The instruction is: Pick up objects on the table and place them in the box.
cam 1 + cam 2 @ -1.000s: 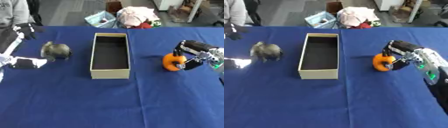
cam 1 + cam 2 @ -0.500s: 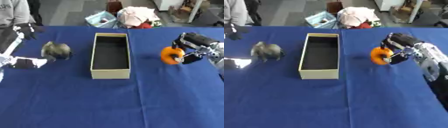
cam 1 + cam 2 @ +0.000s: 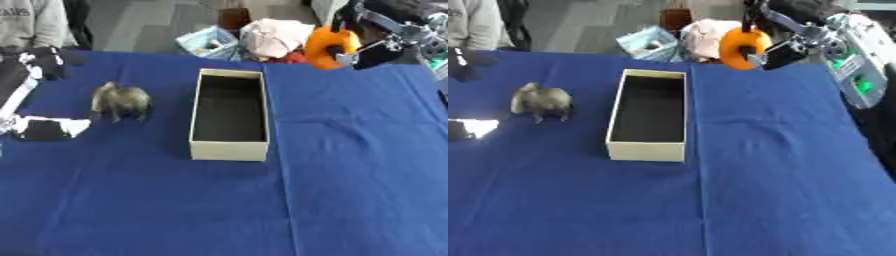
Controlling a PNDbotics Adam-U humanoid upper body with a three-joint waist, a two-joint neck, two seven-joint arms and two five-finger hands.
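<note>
An orange round thing [image 3: 735,47] hangs in the air above the table's far edge, right of the box, with my right hand [image 3: 779,52] shut on it from the right. The open cardboard box [image 3: 227,149] stands lengthwise in the middle of the blue table [image 3: 350,190]; its dark inside shows nothing. A grey furry toy animal [image 3: 121,100] sits on the cloth left of the box. My left hand [image 3: 44,129] is held open above the table at the left edge, a little nearer than the toy.
Beyond the far edge lie a light blue basket [image 3: 210,44] and a pink-white bundle of cloth [image 3: 276,37]. Part of my dark left hand [image 3: 48,62] shows at the far left corner. Blue cloth stretches across the near half.
My right hand has lifted the orange thing off the table, up and toward the far edge. The box, the toy and my left hand stayed put.
</note>
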